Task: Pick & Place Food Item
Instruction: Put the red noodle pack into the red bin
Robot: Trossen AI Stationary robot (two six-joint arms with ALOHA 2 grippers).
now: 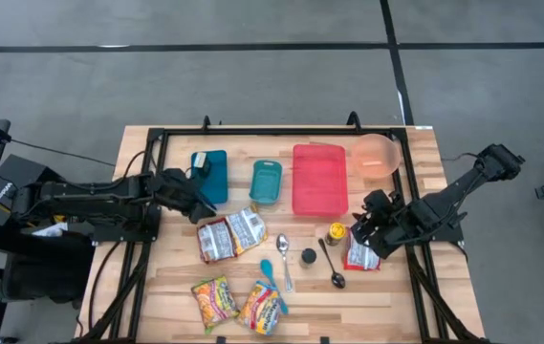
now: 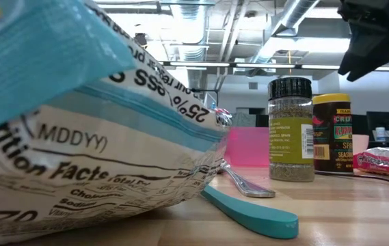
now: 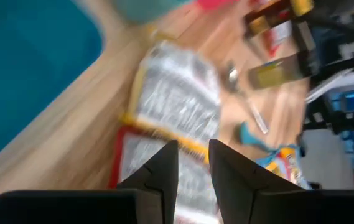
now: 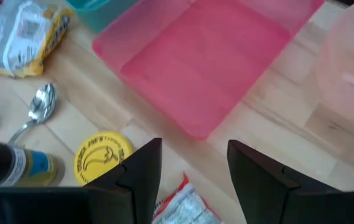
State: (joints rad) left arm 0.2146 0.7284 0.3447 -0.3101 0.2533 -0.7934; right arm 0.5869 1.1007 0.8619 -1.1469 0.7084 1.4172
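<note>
Snack packets: two at the near edge (image 1: 238,304), two mid-table (image 1: 230,233), one red packet (image 1: 360,256) on the wood beneath the right gripper (image 1: 365,225), jaws apart, empty. Left gripper (image 1: 197,212), jaws narrowly parted, holds nothing beside the mid-table pair. Red tray (image 1: 320,179) and other containers beyond hold no food; placing not begun, by appearance.

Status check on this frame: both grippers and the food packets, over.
Left gripper empty, fingers narrowly apart, beside the silver snack packets. Right gripper open above the red packet. Yellow-lidded jar close by.
</note>
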